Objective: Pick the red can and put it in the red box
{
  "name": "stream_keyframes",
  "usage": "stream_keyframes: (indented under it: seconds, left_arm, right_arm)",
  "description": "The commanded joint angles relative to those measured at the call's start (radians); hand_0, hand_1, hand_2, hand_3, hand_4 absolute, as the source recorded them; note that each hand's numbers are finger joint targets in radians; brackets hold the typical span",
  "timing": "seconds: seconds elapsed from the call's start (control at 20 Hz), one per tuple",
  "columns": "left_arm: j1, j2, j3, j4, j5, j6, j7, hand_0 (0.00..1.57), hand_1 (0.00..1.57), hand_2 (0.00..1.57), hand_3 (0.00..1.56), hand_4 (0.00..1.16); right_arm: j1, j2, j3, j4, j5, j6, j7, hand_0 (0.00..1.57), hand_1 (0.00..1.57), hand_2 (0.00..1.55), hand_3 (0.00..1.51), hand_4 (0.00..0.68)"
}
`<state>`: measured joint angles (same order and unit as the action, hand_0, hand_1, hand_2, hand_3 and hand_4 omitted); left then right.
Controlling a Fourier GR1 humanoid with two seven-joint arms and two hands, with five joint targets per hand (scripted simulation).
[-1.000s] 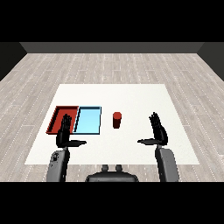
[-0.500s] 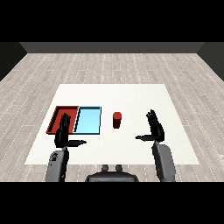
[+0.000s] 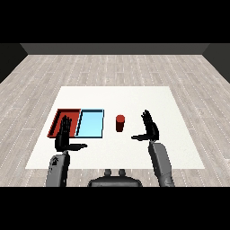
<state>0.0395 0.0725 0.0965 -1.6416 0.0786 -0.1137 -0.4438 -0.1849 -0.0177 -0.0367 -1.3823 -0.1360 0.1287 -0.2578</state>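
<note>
Starting at the far left of the white counter (image 3: 134,96): left hand (image 3: 64,136) raised, palm open, fingers straight and spread, thumb pointing toward the red can; it grips nothing. It stands in front of the red tray (image 3: 59,117) and hides that tray's near part.

Red tray: well left of the red can, at the counter's left side. What shows of its floor holds nothing.

Light blue tray (image 3: 91,122): touching the red tray's right wall, between that tray and the red can. Its floor shows bare, nothing in it.

Red can (image 3: 120,123): upright on the counter, just right of the light blue tray, apart from its wall, outside both trays. No hand touches it.

Right hand (image 3: 150,130): right of the red can, near it but apart. Open, fingers straight and pointing up, thumb stretched toward the can, holding nothing. Grey forearm (image 3: 161,162) runs from it down to the view's lower edge.
</note>
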Motion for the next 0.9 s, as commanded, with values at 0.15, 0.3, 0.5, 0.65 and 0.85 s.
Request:
stream_keyframes:
  seconds: [0.15,0.3,0.5,0.65,0.85]
  left_arm:
    - [-0.01,0.003,0.021,0.047,0.01,-0.016,-0.037,0.0,0.0,0.0,0.0,0.0]
    - [0.051,-0.02,-0.005,-0.024,0.005,-0.01,-0.033,0.0,0.0,0.0,0.0,0.0]
    - [0.024,-0.05,-0.033,0.009,-0.027,0.025,-0.037,0.0,0.0,0.0,0.0,0.0]
    - [-0.036,-0.021,0.001,0.059,-0.003,0.008,-0.035,0.0,0.0,0.0,0.0,0.0]
    - [-0.082,0.015,0.047,0.056,0.048,-0.017,0.009,0.0,0.0,0.0,0.0,0.0]
  right_arm:
    - [-0.026,0.017,0.036,0.093,-0.045,-0.014,-0.046,0.0,0.0,0.0,0.0,0.0]
    - [-0.061,0.017,0.059,0.165,-0.05,-0.028,-0.075,0.0,0.0,0.0,0.0,0.0]
    - [-0.098,0.018,0.095,0.197,-0.045,-0.081,-0.071,0.0,0.0,0.0,0.0,0.0]
    - [-0.139,0.018,0.133,0.294,-0.076,-0.12,-0.147,0.0,0.0,0.0,0.0,0.0]
    - [-0.148,0.018,0.107,0.381,-0.051,-0.078,-0.222,0.0,0.0,0.0,0.0,0.0]
